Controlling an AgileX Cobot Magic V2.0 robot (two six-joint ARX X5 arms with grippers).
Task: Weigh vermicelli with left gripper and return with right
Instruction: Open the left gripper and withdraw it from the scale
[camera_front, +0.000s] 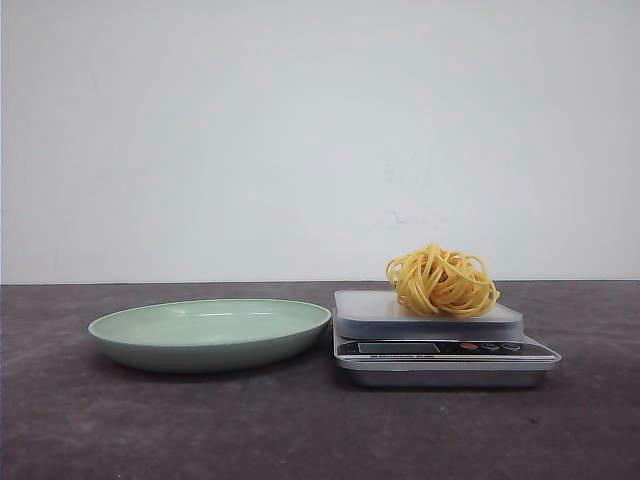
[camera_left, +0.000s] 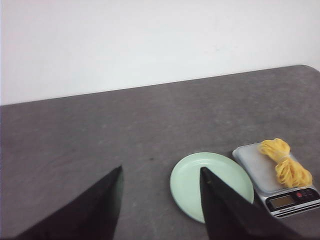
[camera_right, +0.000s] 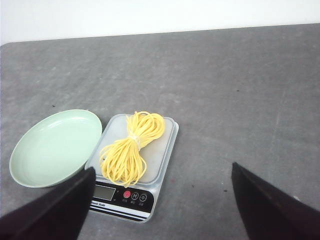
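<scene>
— Where the vermicelli (camera_front: 442, 281) goes: on the weighing platform of the scale (camera_front: 440, 345), roughly centred, tied at the middle into a looped bundle, as seen from the right wrist view.

— And left of that?

— Pale green plate (camera_front: 210, 333), nothing in it, just beside the scale, rims close but apart. Both on the dark grey table (camera_front: 300, 430), against a white wall (camera_front: 300, 130).

— Scale details?

— Silver body, display and small round buttons along the near edge; readout too small to make out.

— Left gripper (camera_left: 161, 205)?

— Spread wide, holding nothing, up above the table and well back from plate and scale. Only the two black wedge fingers (camera_left: 90, 210) visible.

— Right gripper (camera_right: 162, 205)?

— Likewise spread wide — nothing between the fingers (camera_right: 270, 205), held up well back from the scale, clear of the noodles. Neither gripper visible in the front view.
</scene>
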